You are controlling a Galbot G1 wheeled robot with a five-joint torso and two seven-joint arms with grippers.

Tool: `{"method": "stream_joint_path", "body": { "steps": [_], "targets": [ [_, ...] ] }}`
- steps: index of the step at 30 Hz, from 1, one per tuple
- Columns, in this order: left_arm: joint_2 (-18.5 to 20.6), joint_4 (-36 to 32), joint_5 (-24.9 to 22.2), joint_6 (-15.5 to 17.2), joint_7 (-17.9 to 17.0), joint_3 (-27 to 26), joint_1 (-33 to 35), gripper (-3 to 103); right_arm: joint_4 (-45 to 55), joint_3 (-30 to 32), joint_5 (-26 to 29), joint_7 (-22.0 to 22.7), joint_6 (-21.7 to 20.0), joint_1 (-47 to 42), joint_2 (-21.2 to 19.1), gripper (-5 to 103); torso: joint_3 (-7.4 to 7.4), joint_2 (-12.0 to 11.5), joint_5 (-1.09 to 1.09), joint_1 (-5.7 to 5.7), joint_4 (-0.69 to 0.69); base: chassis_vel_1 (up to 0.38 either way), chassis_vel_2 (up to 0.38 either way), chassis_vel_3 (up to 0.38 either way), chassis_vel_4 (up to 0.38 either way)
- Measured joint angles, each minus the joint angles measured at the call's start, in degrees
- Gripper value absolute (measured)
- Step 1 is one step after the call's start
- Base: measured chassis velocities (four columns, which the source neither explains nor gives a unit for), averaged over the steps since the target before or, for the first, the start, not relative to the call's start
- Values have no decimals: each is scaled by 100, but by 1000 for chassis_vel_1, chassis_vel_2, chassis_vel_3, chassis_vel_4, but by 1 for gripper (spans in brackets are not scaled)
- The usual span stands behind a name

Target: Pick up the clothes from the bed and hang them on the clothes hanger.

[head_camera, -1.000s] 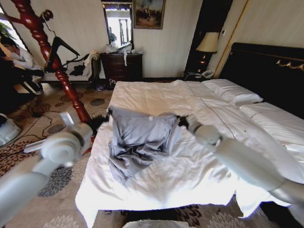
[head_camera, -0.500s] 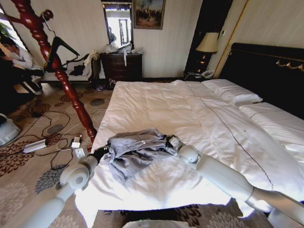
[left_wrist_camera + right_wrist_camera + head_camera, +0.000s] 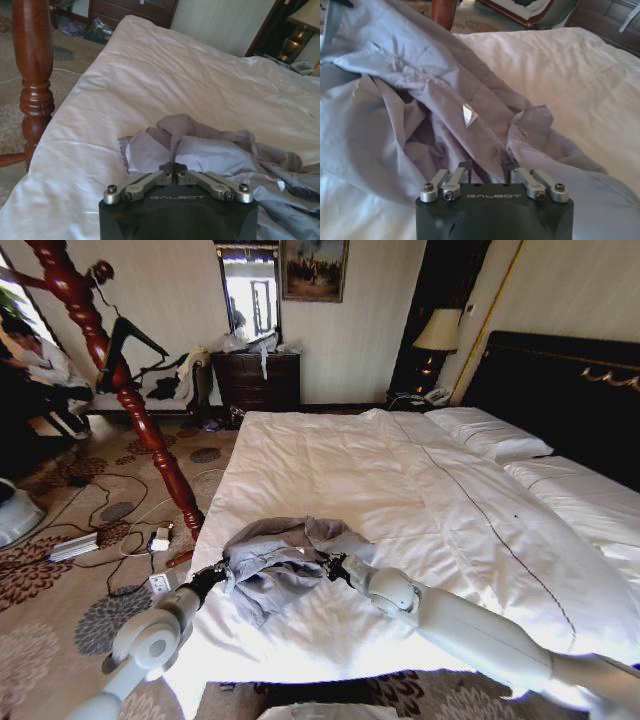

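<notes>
The clothes (image 3: 280, 558), one light grey-blue garment, lie bunched near the foot-left corner of the bed (image 3: 400, 465). My left gripper (image 3: 212, 576) is at the garment's left edge, and the left wrist view shows it (image 3: 173, 170) shut on a hem fold of the clothes (image 3: 210, 155). My right gripper (image 3: 336, 566) is at the garment's right side. In the right wrist view its fingers (image 3: 509, 165) stand apart with the clothes (image 3: 410, 110) lying between them. The black clothes hanger (image 3: 118, 345) hangs on the wooden coat stand.
The reddish-brown coat stand (image 3: 135, 410) rises off the bed's left side, close to my left arm. Cables and a power strip (image 3: 75, 545) lie on the patterned carpet. A dresser (image 3: 258, 380) and a chair with dark clothes (image 3: 165, 388) stand at the far wall.
Both arms have come down and back toward the foot of the bed. The garment, held up and spread a second ago, now lies crumpled on the duvet.
</notes>
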Motion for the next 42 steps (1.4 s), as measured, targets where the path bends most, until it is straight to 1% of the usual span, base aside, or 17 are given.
{"method": "stream_joint_path", "body": {
  "steps": [4, 7, 10, 11, 13, 14, 15, 16, 17, 18, 19, 20, 22, 24, 25, 28, 42],
  "targets": [
    [-24, -17, 9, 0, -6, 2, 16, 0, 493, 336, 268, -4, -17, -185, -387, 50, 0, 0, 0, 0, 0, 0, 0, 0, 0],
    [-36, -51, 14, 2, -6, 25, 31, 0, 707, 603, 671, 12, -48, -206, -553, 55, 0, 1, 0, -1, -1, 0, 0, 0, 0],
    [-68, -99, 63, 14, 12, 166, 22, 0, 691, 1037, 2133, 303, -238, 138, -647, 71, 0, 0, -1, 0, 0, 0, 0, 0, 0],
    [-68, -99, 63, 14, 12, 166, 22, 0, 691, 1037, 2133, 303, -238, 138, -647, 71, 0, 0, -1, 0, 0, 0, 0, 0, 0],
    [-85, -105, 96, 24, 29, 297, -39, 0, 418, 1195, 2572, 340, -285, 395, -640, 77, 1, 0, 1, 0, 6, 0, 0, 0, 0],
    [-73, -80, 85, 39, 45, 513, -202, 0, 172, 1337, 2732, 328, -313, 548, -683, 88, 1, 0, 1, 0, 8, 0, 0, 0, 0],
    [-73, -80, 85, 39, 45, 513, -202, 0, 172, 1337, 2732, 328, -313, 548, -683, 88, 1, 0, 1, 0, 8, 0, 0, 0, 0],
    [-44, -61, 73, 47, 66, 692, -345, 0, -64, 1317, 2720, 252, -317, 726, -704, 93, 1, 0, -4, 1, -8, 0, 0, 0, 0],
    [-33, -82, 73, 50, 74, 742, -359, 0, -256, 1174, 2622, 148, -312, 932, -653, 97, 1, 0, -3, 1, -11, 0, 0, 0, 0],
    [-30, -131, 76, 57, 83, 771, -341, 0, -455, 900, 2456, 11, -276, 1212, -559, 97, 1, 0, 4, 1, -10, 0, 0, 0, 0],
    [-30, -180, 85, 57, 89, 779, -313, 0, -620, 644, 2272, -113, -218, 1441, -469, 99, 1, 0, 4, 1, -1, 0, 0, 0, 0],
    [-30, -180, 85, 57, 89, 779, -313, 0, -620, 644, 2272, -113, -218, 1441, -469, 99, 1, 0, 4, 1, -1, 0, 0, 0, 0],
    [-36, -255, 102, 59, 94, 782, -267, 0, -1019, 88, 1711, -360, -35, 1841, -204, 100, 1, 0, -2, 1, 8, 0, 0, 0, 0],
    [-39, -291, 107, 59, 98, 769, -239, 0, -1370, -267, 1402, -471, 64, 2051, 60, 100, 1, 0, -1, 2, 7, 0, 0, 0, 0],
    [-39, -296, 110, 59, 101, 755, -226, 0, -1494, -404, 1368, -503, 60, 2131, 170, 100, 1, 0, -1, 2, 1, 0, 0, 0, 0],
    [-35, -301, 112, 59, 106, 725, -194, 0, -1671, -733, 1355, -605, 13, 2328, 302, 100, 2, 0, 2, 2, -1, 0, 0, 0, 0],
    [-169, -394, 278, 43, 182, 678, -52, 0, -2258, -1710, 1535, -1074, -157, 2837, 372, 100, 1, 0, -1, 1, 2, 0, 0, 0, 0]
  ]
}}
